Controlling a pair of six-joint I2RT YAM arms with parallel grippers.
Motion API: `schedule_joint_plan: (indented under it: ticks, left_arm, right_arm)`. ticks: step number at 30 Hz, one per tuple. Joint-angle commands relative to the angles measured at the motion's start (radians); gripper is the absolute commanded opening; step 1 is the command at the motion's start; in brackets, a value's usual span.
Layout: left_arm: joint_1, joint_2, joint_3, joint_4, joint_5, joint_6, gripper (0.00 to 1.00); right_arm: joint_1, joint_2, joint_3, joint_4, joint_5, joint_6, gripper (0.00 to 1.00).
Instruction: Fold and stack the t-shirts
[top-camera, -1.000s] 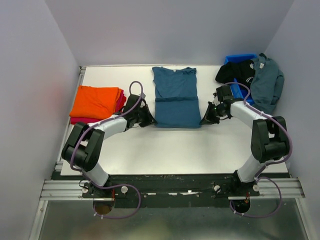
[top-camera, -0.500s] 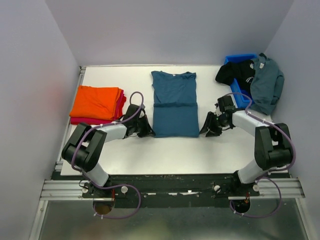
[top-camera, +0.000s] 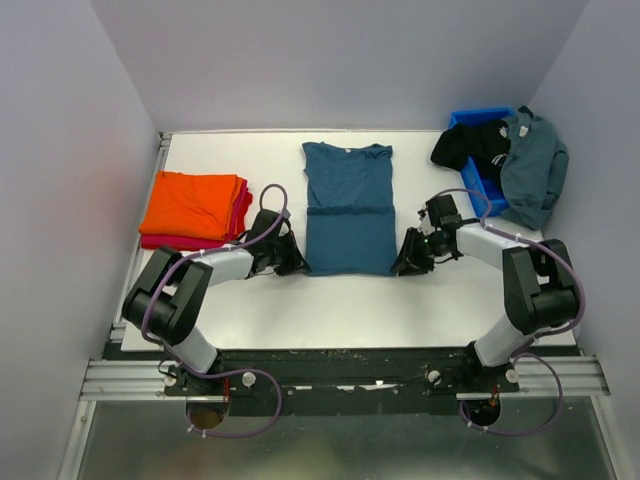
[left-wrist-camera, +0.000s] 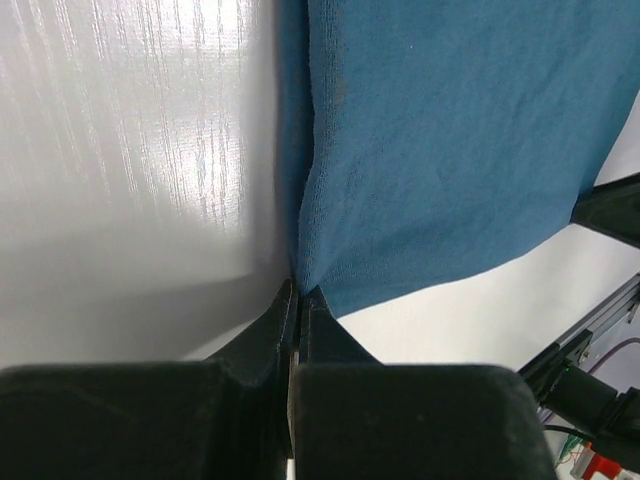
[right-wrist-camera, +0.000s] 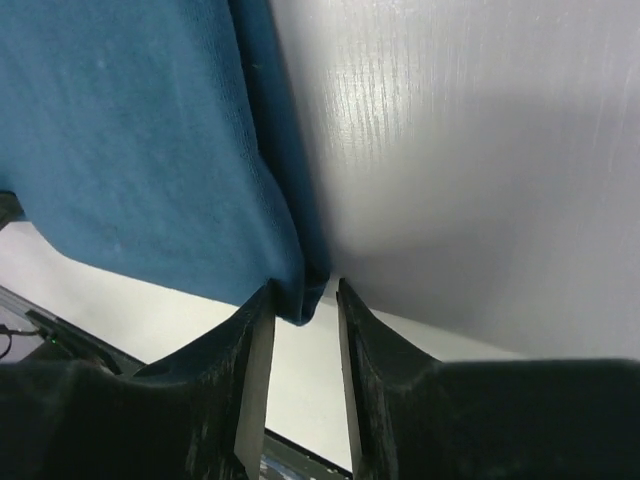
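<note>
**Hem corners on the teal shirt: one pinched, one not**

Left end effector (left-wrist-camera: 298, 290) is squeezed tight on the near-left corner of the teal shirt (top-camera: 348, 205), with the cloth running right into its tips. Right end effector (right-wrist-camera: 300, 290) is partway open. Its jaws straddle the near-right corner with bare desk (top-camera: 340, 300) showing in the gap, so I wouldn't call that a grip.

The setup makes sense to me. Both arms sit low at the two near corners so the hem can come up evenly and travel toward the collar. The shirt lies flat mid-desk, sleeves apparently tucked in, with a crosswise edge about halfway up, so my guess is a halving fold.

Orange shirt (top-camera: 193, 203) sits folded on a red shirt (top-camera: 160, 240) at the left, presumably where this one ends up. Black shirt (top-camera: 470, 145) and grey-blue shirt (top-camera: 530, 165) are draped over the bin (top-camera: 465, 118) at the far right, not yet folded.
</note>
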Motion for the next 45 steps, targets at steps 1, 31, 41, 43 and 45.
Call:
schedule_joint_plan:
  ticks: [1,31,41,43,45]
  left_arm:
    - [-0.005,-0.032,-0.001,-0.042,-0.023,0.023,0.0]
    - [-0.098,-0.634,-0.032,-0.562,-0.066,0.011,0.0]
    - [-0.025,-0.44,0.251,-0.561,-0.092,0.117,0.0]
    - [-0.003,-0.365,0.32,-0.555,-0.093,0.134,0.0]
    - [0.015,-0.285,0.392,-0.565,-0.102,0.155,0.0]
  right_arm:
    - [0.022,0.042,0.004,0.01,0.032,0.028,0.35]
    - [0.03,-0.694,-0.133,-0.386,-0.034,0.033,0.01]
    - [0.027,-0.483,0.151,-0.352,0.082,0.005,0.01]
    - [0.027,-0.399,0.211,-0.32,0.078,0.009,0.01]
    - [0.027,-0.302,0.283,-0.303,0.069,0.012,0.01]
